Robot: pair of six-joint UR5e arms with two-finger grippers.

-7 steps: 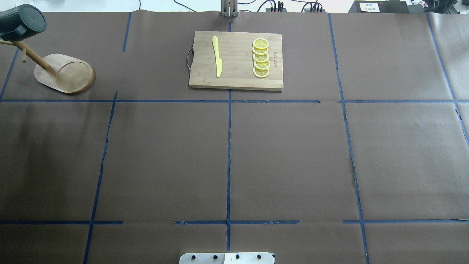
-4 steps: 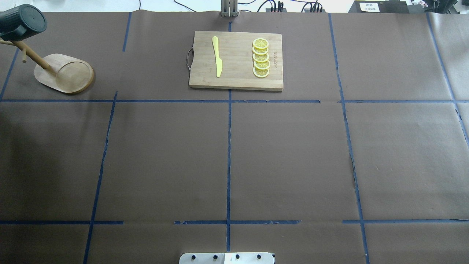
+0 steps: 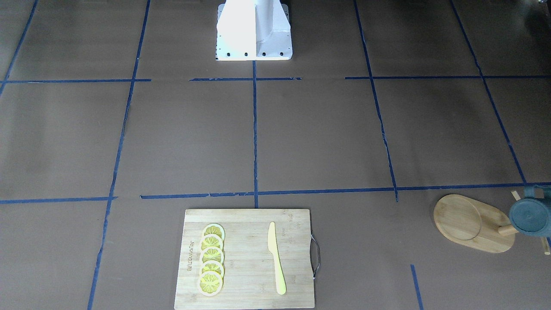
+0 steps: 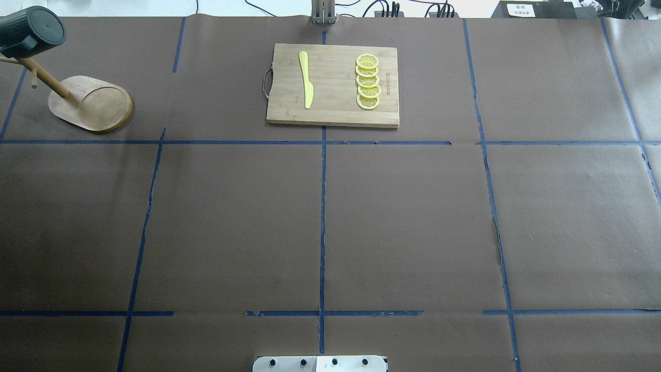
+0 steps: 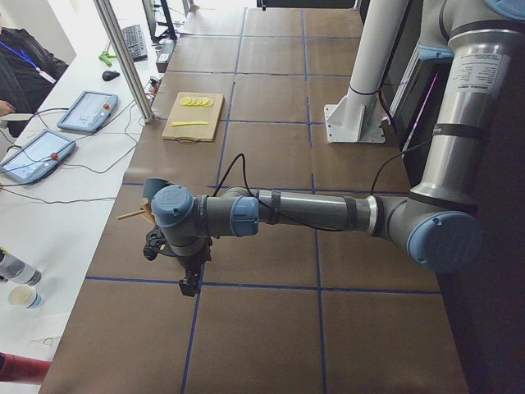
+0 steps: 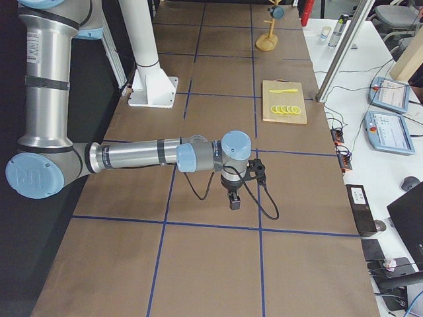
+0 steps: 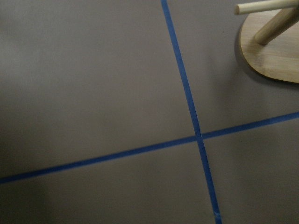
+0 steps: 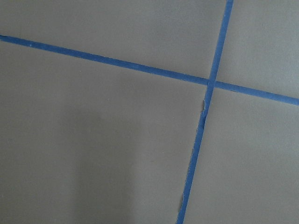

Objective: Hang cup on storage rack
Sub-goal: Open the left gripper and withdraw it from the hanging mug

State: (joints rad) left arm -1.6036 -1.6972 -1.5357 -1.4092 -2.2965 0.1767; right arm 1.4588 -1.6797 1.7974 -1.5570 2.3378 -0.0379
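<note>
Teal cup (image 4: 31, 31) on bamboo storage rack (image 4: 90, 103).
Oval base, round post; jaw state of left gripper (image 5: 189, 286) and right gripper (image 6: 234, 203) indiscernible.

The brown paper-covered table (image 4: 413, 217), gridded with blue tape, carries a rectangular bamboo cutting board (image 4: 335, 111). A light bamboo oval-based mug stand (image 4: 64, 106) stands on its left corner.

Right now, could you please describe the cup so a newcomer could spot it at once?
Start at the brown table and go to its far left corner in the overhead view, where a wooden stand has an oval base. The cup is up at the top of its post, the only dark teal thing beside that pale wood.
</note>
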